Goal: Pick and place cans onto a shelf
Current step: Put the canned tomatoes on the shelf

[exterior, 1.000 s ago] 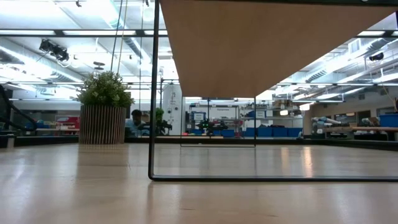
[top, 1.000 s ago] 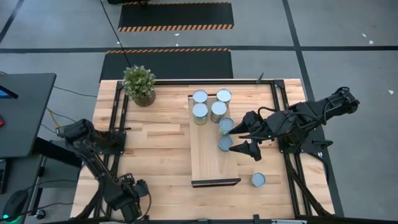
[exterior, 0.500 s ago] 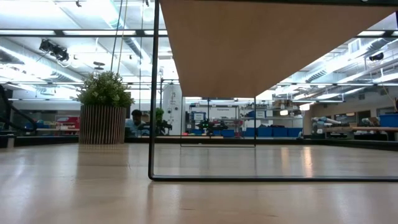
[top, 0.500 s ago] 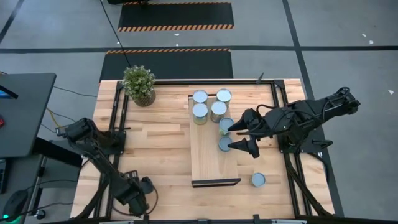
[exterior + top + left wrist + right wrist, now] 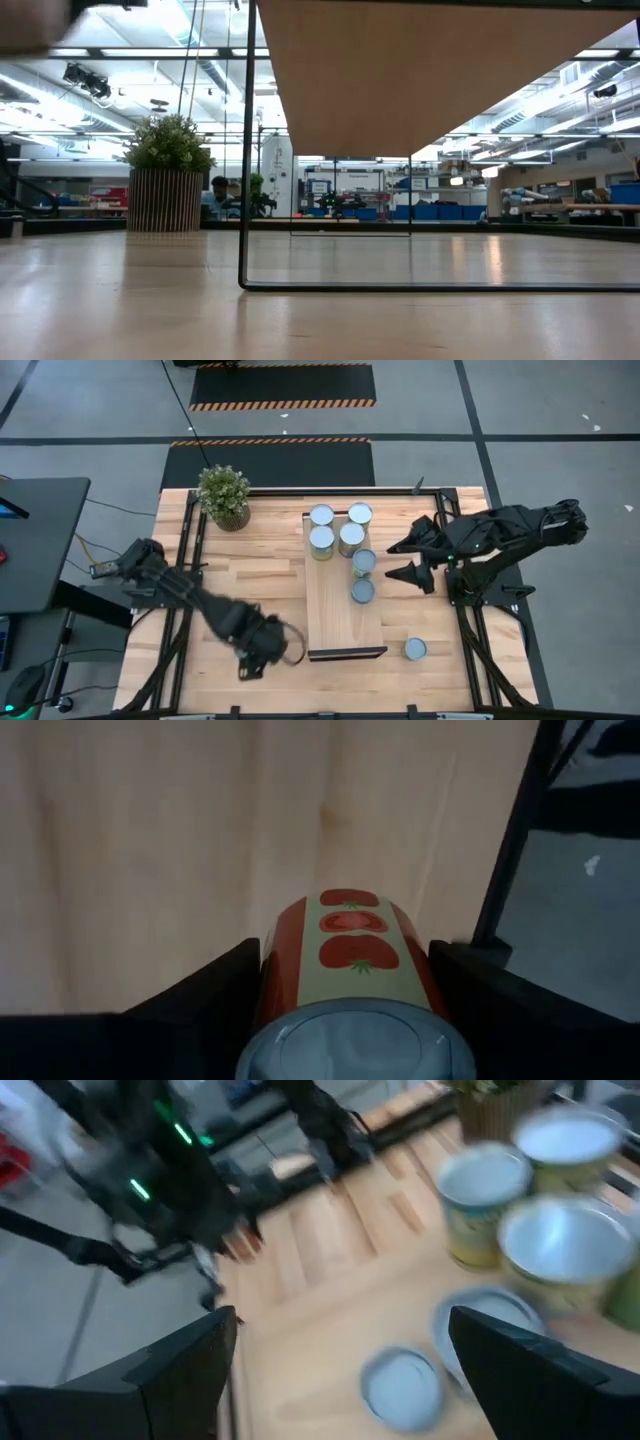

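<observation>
a workshop floor surrounds the butcher-block table (image 5: 250,575). six cans (image 5: 337,540) stand on the shelf (image 5: 340,620), one more can (image 5: 415,649) near the table's front right corner. the left gripper (image 5: 345,1010) pinches a tomato-label can (image 5: 352,990) by its sides: rigid, smooth, likely slippery. the right gripper (image 5: 413,560) hangs spread beside the shelf.

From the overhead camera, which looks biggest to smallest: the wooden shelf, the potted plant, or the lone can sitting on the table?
1. The shelf, clearly the largest, a long plank.
2. The potted plant, mid-sized.
3. The lone can on the tabletop, smallest.

The shelf is raised, so slightly nearer the camera, but the gaps are too wide to change the order.
</observation>
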Robot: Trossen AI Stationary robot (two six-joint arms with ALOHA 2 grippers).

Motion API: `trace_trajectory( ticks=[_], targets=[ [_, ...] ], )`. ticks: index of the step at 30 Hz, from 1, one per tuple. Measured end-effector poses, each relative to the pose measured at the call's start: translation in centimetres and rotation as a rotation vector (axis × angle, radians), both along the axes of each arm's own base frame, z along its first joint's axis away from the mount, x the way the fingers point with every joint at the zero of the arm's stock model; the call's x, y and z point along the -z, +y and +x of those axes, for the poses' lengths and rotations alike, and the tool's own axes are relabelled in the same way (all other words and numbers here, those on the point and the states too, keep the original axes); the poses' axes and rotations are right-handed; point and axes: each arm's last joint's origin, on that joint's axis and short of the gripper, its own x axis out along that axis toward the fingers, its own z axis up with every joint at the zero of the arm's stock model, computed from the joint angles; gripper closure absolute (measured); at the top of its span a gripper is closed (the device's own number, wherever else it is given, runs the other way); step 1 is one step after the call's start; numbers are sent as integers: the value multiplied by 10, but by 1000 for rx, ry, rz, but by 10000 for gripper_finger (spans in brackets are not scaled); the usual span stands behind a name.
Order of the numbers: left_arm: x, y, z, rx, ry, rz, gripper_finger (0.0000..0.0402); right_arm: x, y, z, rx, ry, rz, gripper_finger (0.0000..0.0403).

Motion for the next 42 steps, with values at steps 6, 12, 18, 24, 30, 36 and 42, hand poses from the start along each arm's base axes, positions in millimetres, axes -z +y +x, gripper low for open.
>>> trace_trajectory(
  ticks=[6, 12, 18, 24, 30, 36, 42],
  targets=[
    [-53, 51, 28, -22, -121, -5, 133, 15, -2, -12, 41, 187, 8, 30],
    [-83, 98, 46, -122, -259, 3, 133, 23, 8, -20, 42, 278, 6, 30],
    [-88, 125, 77, -211, -374, 12, 133, 36, 20, -22, 80, 286, 12, 30],
    [-70, 128, 113, -159, -343, 23, 132, 85, 36, -13, 69, 354, 99, 30],
    [-53, 126, 136, -88, -231, 28, 132, 111, 44, -13, 74, 399, 165, 30],
    [-48, 123, 146, 16, -213, 58, 130, 119, 50, -20, 46, 476, 202, 30],
    [-48, 118, 154, 56, -296, 122, 98, 120, 53, -23, 50, 484, 209, 30]
  ],
)
